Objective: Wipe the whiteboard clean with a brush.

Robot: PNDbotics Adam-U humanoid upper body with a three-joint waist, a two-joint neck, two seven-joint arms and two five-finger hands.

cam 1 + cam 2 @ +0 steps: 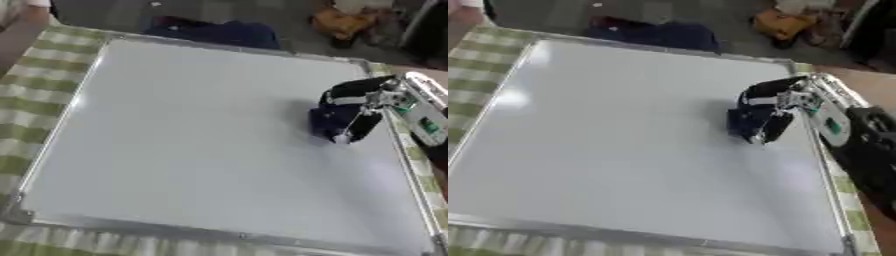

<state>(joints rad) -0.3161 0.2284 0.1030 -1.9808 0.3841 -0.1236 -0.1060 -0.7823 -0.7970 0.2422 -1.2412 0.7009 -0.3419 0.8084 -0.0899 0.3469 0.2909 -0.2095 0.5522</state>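
Observation:
A large whiteboard (192, 145) with a silver frame lies flat on the table and fills most of both views; its surface shows no marks. My right hand (350, 107) comes in from the right edge and hovers low over the board's right side, fingers curled down around a dark blue brush (328, 122) that touches or nearly touches the board. A white and green wrist piece (424, 112) shows behind the hand. My left hand appears in neither view.
A green-and-white checked cloth (39, 80) covers the table around the board. Beyond the far edge lie a dark blue bundle (214, 32) and an orange-brown object (346, 22) on the floor.

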